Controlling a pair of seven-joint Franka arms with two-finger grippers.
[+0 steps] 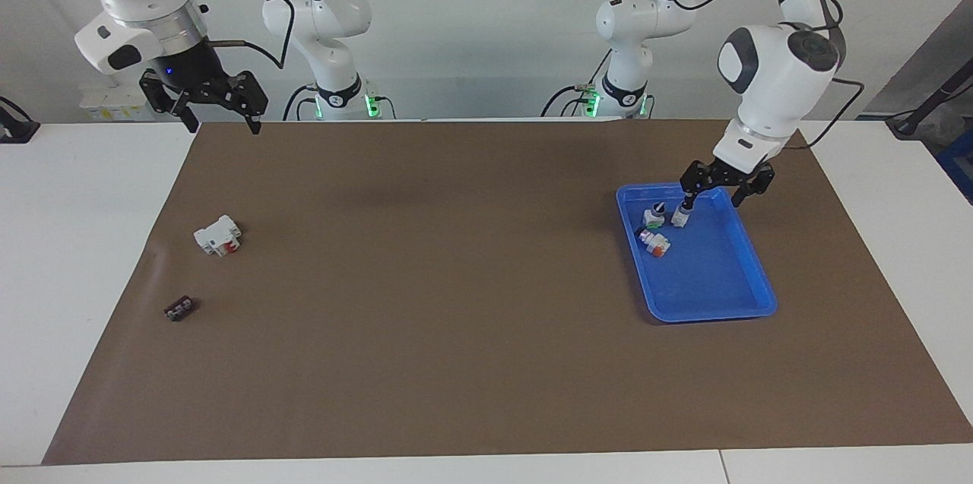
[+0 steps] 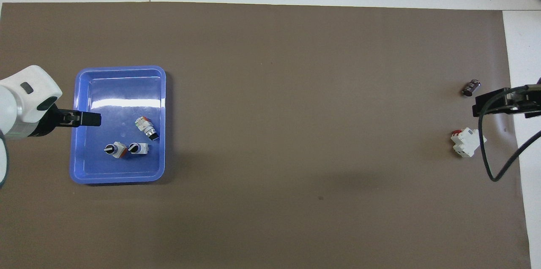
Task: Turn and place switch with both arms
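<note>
Brown paper (image 1: 456,317) covers a white table (image 1: 68,256). At the left arm's end a blue tray (image 1: 749,271) holds three small switches; the switch (image 1: 654,241) lying on its side sits farthest from the robots, apparently tilted. Over the tray's edge the left gripper (image 1: 727,191) hangs empty, fingers spread wide. Raised over the right arm's end, the right gripper (image 1: 219,119) waits, spread and empty, with a white block (image 1: 217,235) and a black piece (image 1: 179,308) below.

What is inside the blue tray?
Three small switches lie in the blue tray: two side by side, a third on its side farther from the robots. Nothing there is covered.
</note>
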